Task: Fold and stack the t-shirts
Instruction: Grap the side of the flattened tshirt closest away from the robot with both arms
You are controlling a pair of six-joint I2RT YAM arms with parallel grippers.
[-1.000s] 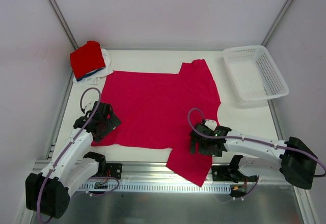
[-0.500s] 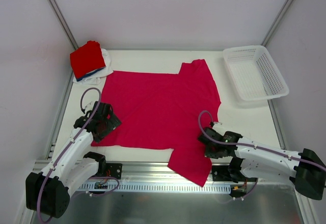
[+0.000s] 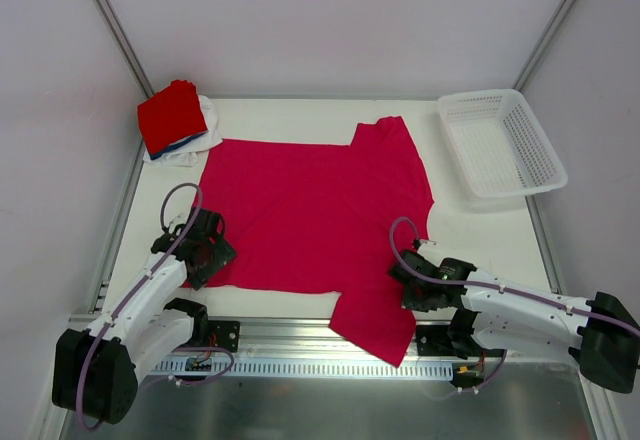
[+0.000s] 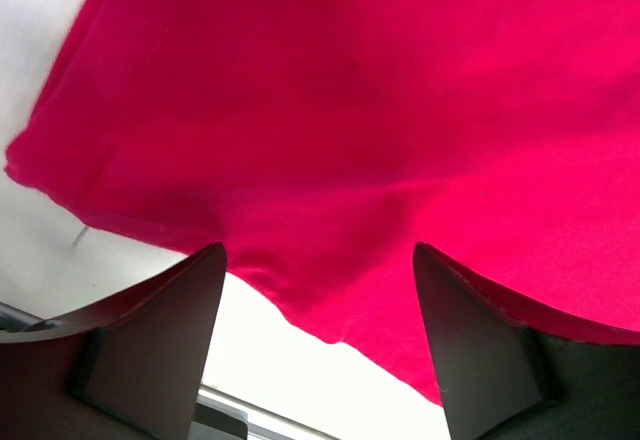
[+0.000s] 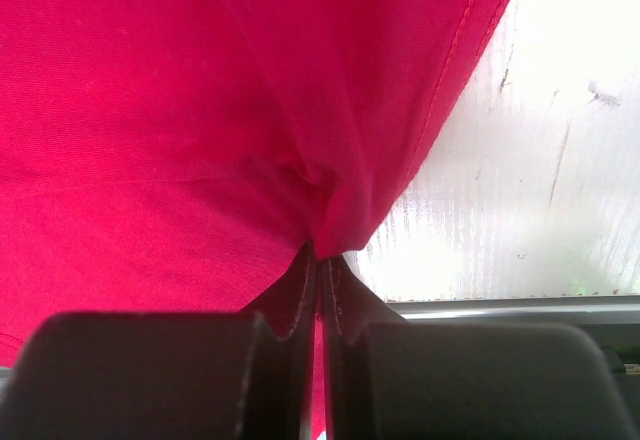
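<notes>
White tabletop (image 3: 480, 235) under us. Our right gripper (image 5: 318, 260) is clamped on a pinch of the crimson-pink t-shirt (image 3: 310, 210), and our left gripper (image 4: 318, 252) is spread wide with the shirt's hem lying between its jaws.

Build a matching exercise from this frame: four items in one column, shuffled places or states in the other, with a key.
Column one
1. crimson-pink cloth t-shirt
2. white plastic mesh basket
3. folded bright red t-shirt
4. right gripper

Column two
A. far right, nothing inside
B. shut on a pinch of crimson-pink cloth
C. spread flat in the middle
D. far left, atop other folded shirts

Pairs: 1-C, 2-A, 3-D, 4-B
</notes>
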